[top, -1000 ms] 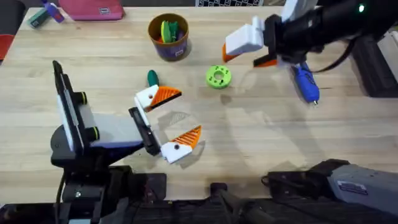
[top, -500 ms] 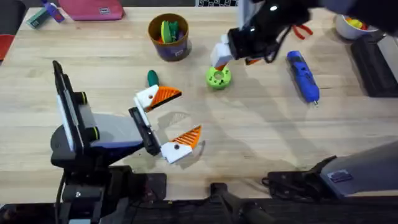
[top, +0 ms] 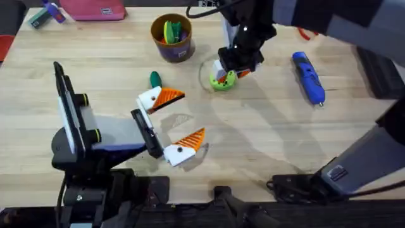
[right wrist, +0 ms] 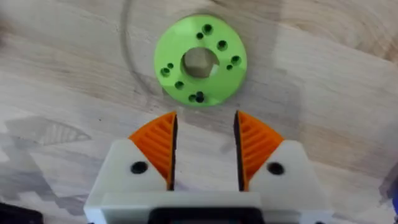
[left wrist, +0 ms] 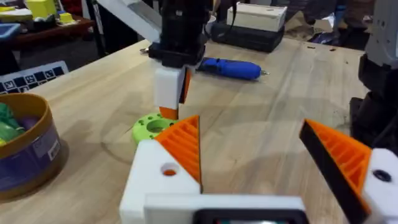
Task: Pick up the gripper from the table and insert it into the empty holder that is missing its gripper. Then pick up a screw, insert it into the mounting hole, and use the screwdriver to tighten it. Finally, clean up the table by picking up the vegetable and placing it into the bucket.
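Presently, item by item. Right gripper (top: 225, 73): reached across the table top, hanging directly over the light green disc (top: 222, 80); its orange ribbed pads (right wrist: 160, 144) stand slightly apart with nothing between them, tips just short of the disc (right wrist: 199, 60). Left gripper (top: 172, 123): low over the table's near left, fingers spread wide and empty, both white mounts carrying orange pads; one white mount (left wrist: 163, 180) shows a small round hole (left wrist: 168, 169) in its face. Screwdriver (top: 308, 77): blue, lying flat on the wood to the right of the right gripper, well apart from it; in the left wrist view it lies behind that gripper (left wrist: 171, 99). Cucumber (top: 155, 79): dark green, lying on the table just beyond the left gripper's farther finger, between it and the cup. Cup (top: 171, 37): blue-purple with a tan rim, at the far side of the table, holding green and yellow pieces. Table (top: 266, 139): pale wood.
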